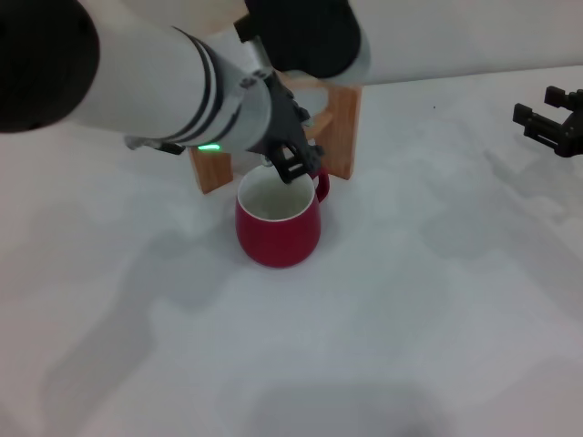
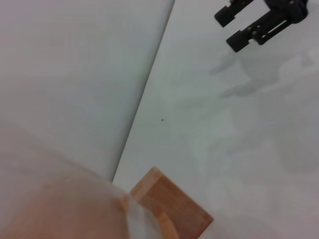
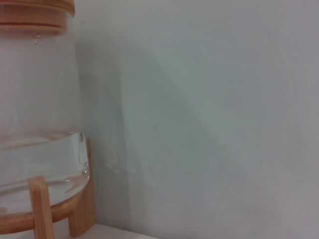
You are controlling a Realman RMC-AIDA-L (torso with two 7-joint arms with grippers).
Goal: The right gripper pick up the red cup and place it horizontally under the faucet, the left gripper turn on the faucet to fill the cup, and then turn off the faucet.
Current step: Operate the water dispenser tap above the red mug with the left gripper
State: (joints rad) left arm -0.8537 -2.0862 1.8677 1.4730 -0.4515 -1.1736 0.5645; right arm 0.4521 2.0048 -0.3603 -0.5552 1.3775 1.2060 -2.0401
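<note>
The red cup [image 1: 278, 232] stands upright on the white table just in front of the wooden stand [image 1: 343, 123], with its white inside showing and its handle turned to the back right. My left gripper [image 1: 293, 159], on the thick white arm with the green light, hangs over the cup's back rim. The faucet is hidden behind this claw. My right gripper [image 1: 539, 105] is parked far to the right above the table, open and holding nothing. The left wrist view shows the right gripper [image 2: 228, 30] from afar.
The clear glass dispenser [image 3: 40, 124] with its wooden lid [image 3: 35, 12] holds water and sits in the wooden stand [image 3: 41, 209] near the wall. A corner of the stand [image 2: 172, 209] shows in the left wrist view. The white table [image 1: 437, 300] spreads in front and to the right.
</note>
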